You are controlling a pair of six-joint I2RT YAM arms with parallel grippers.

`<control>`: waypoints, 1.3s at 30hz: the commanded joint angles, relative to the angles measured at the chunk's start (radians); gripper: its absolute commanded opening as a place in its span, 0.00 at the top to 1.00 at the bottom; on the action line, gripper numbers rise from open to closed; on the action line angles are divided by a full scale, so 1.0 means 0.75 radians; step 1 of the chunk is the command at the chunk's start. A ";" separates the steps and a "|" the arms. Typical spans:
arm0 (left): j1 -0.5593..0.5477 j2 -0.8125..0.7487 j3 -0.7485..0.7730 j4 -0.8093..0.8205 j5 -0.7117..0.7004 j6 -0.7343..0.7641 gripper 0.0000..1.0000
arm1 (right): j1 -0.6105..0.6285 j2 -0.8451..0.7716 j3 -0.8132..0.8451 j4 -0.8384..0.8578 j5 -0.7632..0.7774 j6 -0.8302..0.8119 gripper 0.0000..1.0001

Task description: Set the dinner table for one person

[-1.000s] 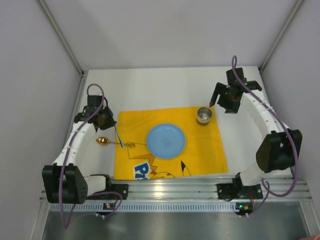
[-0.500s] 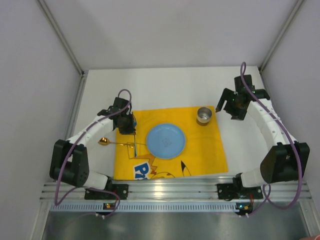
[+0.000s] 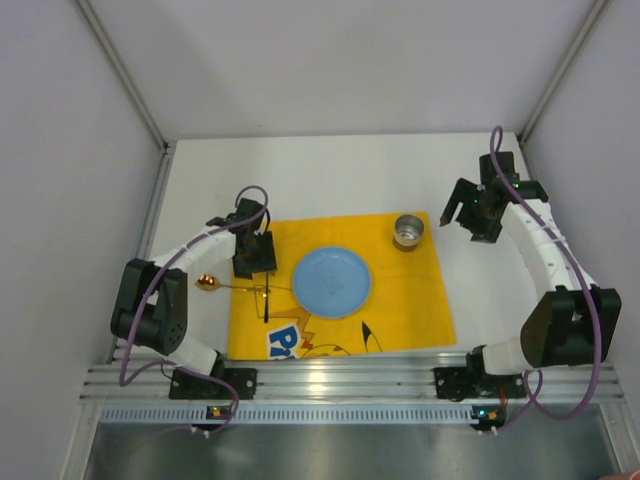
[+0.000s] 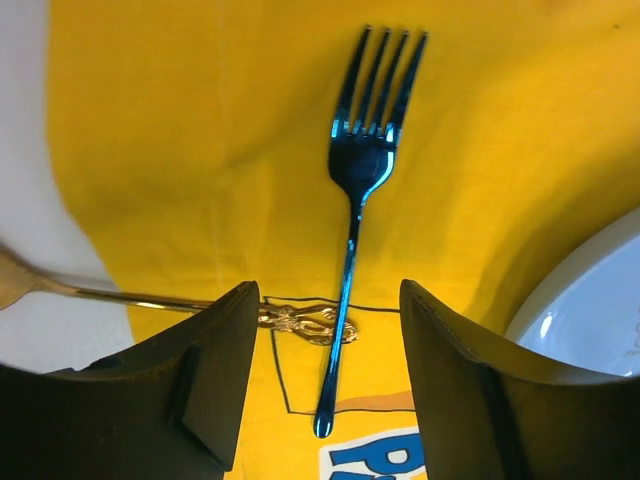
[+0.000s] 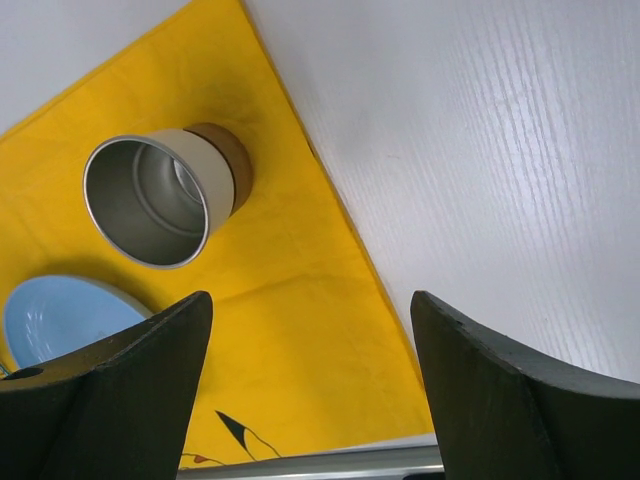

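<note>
White dinner table (image 3: 330, 175) spreads beneath both arms. My left gripper (image 4: 328, 300) hovers, jaws apart, fork (image 4: 352, 215) lying loose on the yellow mat (image 4: 180, 150) right below it. My right gripper (image 5: 310, 310) gapes empty, cup (image 5: 150, 200) just ahead.

The fork (image 4: 362, 165) was glossy blue metal, the mat (image 4: 180, 130) matt yellow cloth, the cup (image 5: 148, 200) dull steel, the surface (image 5: 480, 140) matt white.

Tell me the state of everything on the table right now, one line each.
fork: flat on the mat, not held, crossing the spoon's handle end.
spoon: flat, bowl on bare table, handle on the mat.
plate: empty, on the mat.
cup: upright, empty.
mat: spread flat.
left gripper: open above the fork.
right gripper: open, empty.
</note>
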 commanded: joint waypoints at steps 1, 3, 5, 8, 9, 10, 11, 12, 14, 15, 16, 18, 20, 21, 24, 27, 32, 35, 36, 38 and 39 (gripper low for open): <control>0.014 -0.092 0.074 -0.068 -0.149 -0.045 0.36 | -0.021 -0.031 0.001 0.027 0.005 -0.025 0.19; 0.030 -0.123 0.103 -0.087 -0.188 -0.050 0.34 | -0.023 -0.025 -0.001 0.031 -0.032 -0.023 0.19; 0.065 -0.127 0.146 -0.087 -0.204 -0.054 0.34 | -0.023 -0.015 -0.001 0.033 -0.040 -0.030 0.19; 0.118 -0.092 0.209 -0.054 -0.227 -0.062 0.37 | -0.023 -0.011 -0.005 0.033 -0.054 -0.027 0.19; 0.134 -0.074 0.226 -0.034 -0.227 -0.068 0.38 | -0.023 -0.011 -0.007 0.031 -0.061 -0.030 0.19; 0.167 -0.053 0.244 -0.024 -0.221 -0.072 0.39 | -0.023 -0.009 -0.007 0.035 -0.065 -0.030 0.19; 0.186 -0.005 0.279 -0.011 -0.211 -0.074 0.39 | -0.023 -0.007 -0.009 0.033 -0.069 -0.030 0.19; 0.204 0.026 0.297 -0.001 -0.200 -0.074 0.41 | -0.023 -0.005 -0.011 0.033 -0.079 -0.032 0.19; 0.241 0.124 0.360 0.013 -0.186 -0.070 0.45 | -0.023 0.002 -0.013 0.033 -0.089 -0.032 0.20; 0.249 0.155 0.385 0.015 -0.188 -0.062 0.46 | -0.023 0.004 -0.013 0.031 -0.099 -0.032 0.20; 0.257 0.186 0.407 0.015 -0.190 -0.052 0.49 | -0.023 0.006 -0.013 0.031 -0.101 -0.034 0.20; 0.261 0.258 0.455 0.032 -0.200 -0.023 0.51 | -0.025 0.010 -0.011 0.031 -0.112 -0.034 0.20; 0.265 0.315 0.493 0.036 -0.217 -0.001 0.53 | -0.025 0.012 -0.017 0.029 -0.110 -0.034 0.20; 0.272 0.333 0.504 0.034 -0.227 0.006 0.53 | -0.023 0.012 -0.019 0.031 -0.110 -0.036 0.20; 0.292 0.378 0.530 0.032 -0.231 0.020 0.55 | -0.023 0.012 -0.027 0.029 -0.095 -0.038 0.20; 0.323 0.389 0.520 0.046 -0.235 0.038 0.55 | -0.030 0.022 -0.023 0.029 -0.087 -0.038 0.20; 0.382 0.399 0.477 0.085 -0.207 0.077 0.59 | -0.044 0.051 -0.005 0.029 -0.089 -0.036 0.20; 0.400 0.395 0.438 0.150 -0.145 0.096 0.59 | -0.046 0.069 0.010 0.031 -0.089 -0.036 0.20; 0.403 0.395 0.428 0.167 -0.131 0.098 0.59 | -0.042 0.077 0.012 0.027 -0.087 -0.036 0.20; 0.405 0.389 0.406 0.220 -0.070 0.100 0.60 | -0.044 0.087 0.022 0.023 -0.085 -0.036 0.20; 0.403 0.383 0.398 0.238 -0.045 0.100 0.60 | -0.044 0.096 0.024 0.021 -0.081 -0.036 0.20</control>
